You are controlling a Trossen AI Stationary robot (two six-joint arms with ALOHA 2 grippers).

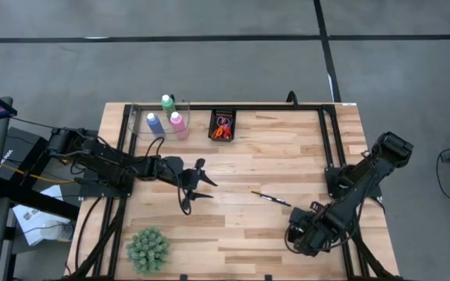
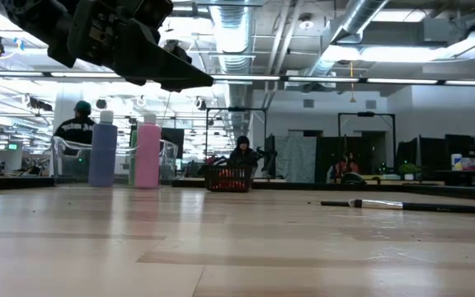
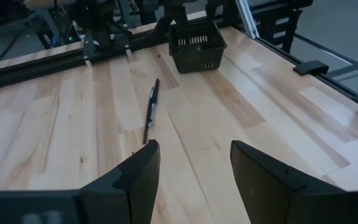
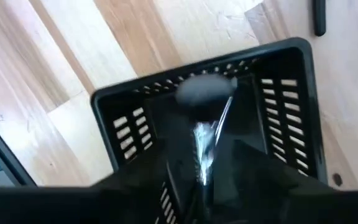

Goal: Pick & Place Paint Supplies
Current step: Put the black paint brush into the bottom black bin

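Observation:
A dark-handled brush lies flat on the wood table between the arms; it also shows in the low view as brush and the left wrist view as brush. My left gripper hovers open left of it, gripper pointing at it. My right gripper points down, open, over a black mesh tray. A second brush stands blurred between its fingers inside the tray. Blue, pink and green bottles stand at the back left. Scissors lie in another black tray. My right gripper has the second brush's metal ferrule between its parted fingers, from above. Blur and the dark fingers hide whether they still touch it. The brush's head end is down inside the tray.
A spiky green plant stands near the front left. The bottles stand in a clear container. The black tray with scissors sits at the back middle. Bare wood lies between plant and right arm.

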